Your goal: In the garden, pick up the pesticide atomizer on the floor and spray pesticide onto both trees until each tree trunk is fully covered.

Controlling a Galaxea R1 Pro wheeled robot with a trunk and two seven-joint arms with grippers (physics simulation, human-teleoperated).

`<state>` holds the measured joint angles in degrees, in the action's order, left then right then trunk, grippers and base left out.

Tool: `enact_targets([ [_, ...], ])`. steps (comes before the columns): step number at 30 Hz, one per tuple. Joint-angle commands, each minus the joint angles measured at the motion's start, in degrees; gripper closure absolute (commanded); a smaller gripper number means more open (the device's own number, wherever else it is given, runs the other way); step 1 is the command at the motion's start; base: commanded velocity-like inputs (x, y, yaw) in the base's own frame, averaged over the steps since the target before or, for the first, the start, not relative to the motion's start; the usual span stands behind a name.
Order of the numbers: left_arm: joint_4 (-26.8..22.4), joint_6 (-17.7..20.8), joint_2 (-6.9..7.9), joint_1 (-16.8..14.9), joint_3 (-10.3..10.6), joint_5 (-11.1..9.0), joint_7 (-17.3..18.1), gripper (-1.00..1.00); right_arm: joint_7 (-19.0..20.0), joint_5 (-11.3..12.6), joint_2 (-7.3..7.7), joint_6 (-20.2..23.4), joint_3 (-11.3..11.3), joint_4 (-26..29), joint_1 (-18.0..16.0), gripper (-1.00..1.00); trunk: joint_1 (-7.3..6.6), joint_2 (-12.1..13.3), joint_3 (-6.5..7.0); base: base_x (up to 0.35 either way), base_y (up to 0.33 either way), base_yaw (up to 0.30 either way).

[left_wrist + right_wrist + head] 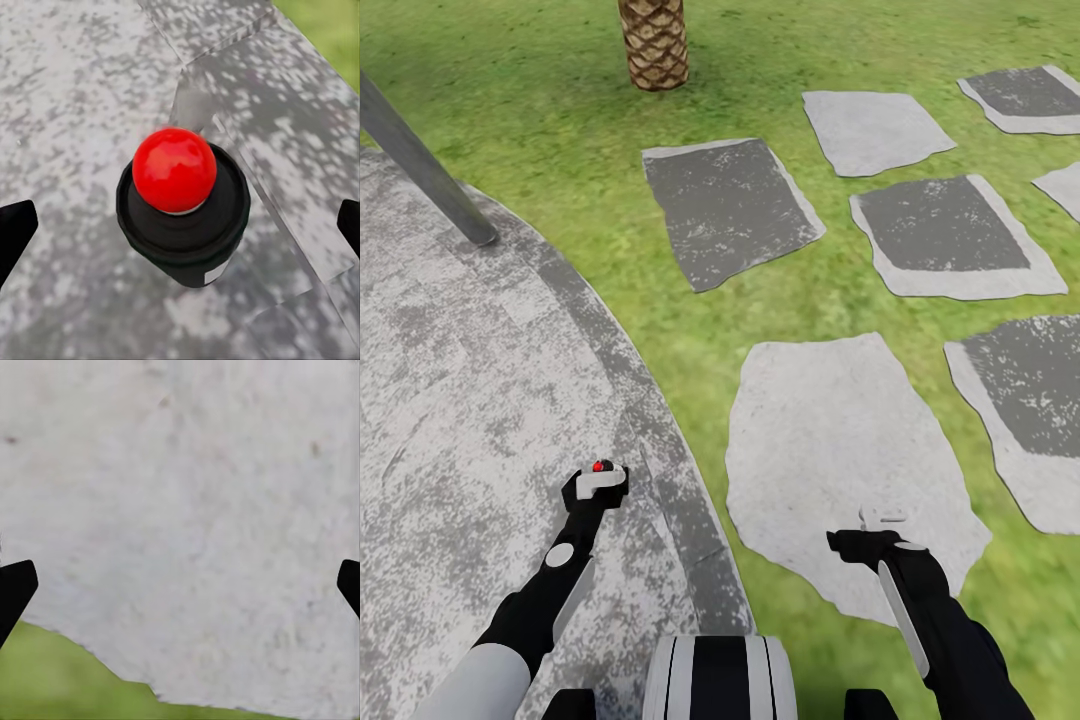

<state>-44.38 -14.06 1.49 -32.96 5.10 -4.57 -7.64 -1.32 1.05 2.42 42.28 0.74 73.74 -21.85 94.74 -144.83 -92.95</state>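
The trunk (720, 680), striped black and white, fills the low edge of the head view, with one arm reaching forward on each side of it.

The left gripper (598, 480) hangs over the patio (460, 400), close to its curved darker rim. Its fingers (13, 225) are spread wide. Between them is the atomizer (184, 217), seen from above as a round black body with a glossy red ball on top and a sliver of white label at its side. In the left wrist view neither fingertip touches it, and I cannot tell whether it is carried or stands on the stone. In the head view it is a red dot (601, 466) at the gripper's tip.

The right gripper (883, 517) is also spread and holds nothing. It hangs over a pale stone (840, 430) set in the grass (660, 330) just beside the patio. The right wrist view shows that stone (180, 510) with a strip of grass along one edge.

Farther off, more flat stones lie in the lawn, several of them with dark tops (730, 210). A scaly palm trunk (654, 45) rises from the grass beyond. A grey pole (420, 165) slants down onto the patio on the left.
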Motion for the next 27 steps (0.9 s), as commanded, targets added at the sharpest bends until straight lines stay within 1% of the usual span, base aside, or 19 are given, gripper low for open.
enact_targets([
  [1, 0.0, 0.0, 0.0, 0.0, 0.0, 0.0, 0.0, -1.0, 0.0, 0.0, -0.01, 0.0, 0.0, 0.0, 0.0, -1.0, 0.0, 0.0, 0.0, 0.01, 0.0, 0.0],
  [15, 0.1, 0.0, 0.0, 0.0, -0.1, -0.1, 0.0, -1.0, 0.0, 0.0, -0.02, 0.0, 0.0, 0.0, 0.0, -1.0, 0.0, 0.0, 0.0, 0.001, 0.0, 0.0],
  [16, 0.1, 0.0, 0.0, 0.0, -0.1, -0.1, 0.0, 1.0, 0.0, 0.0, -0.01, 0.0, 0.0, 0.0, 0.0, -1.0, 0.0, 0.0, 0.0, 0.0, 0.0, 0.0],
  [27, 0.0, 0.0, 0.0, 0.0, -0.2, -0.2, 0.0, 1.0, 0.0, 0.0, -0.02, 0.0, 0.0, 0.0, 0.0, -1.0, 0.0, 0.0, 0.0, 0.0, 0.0, 0.0],
])
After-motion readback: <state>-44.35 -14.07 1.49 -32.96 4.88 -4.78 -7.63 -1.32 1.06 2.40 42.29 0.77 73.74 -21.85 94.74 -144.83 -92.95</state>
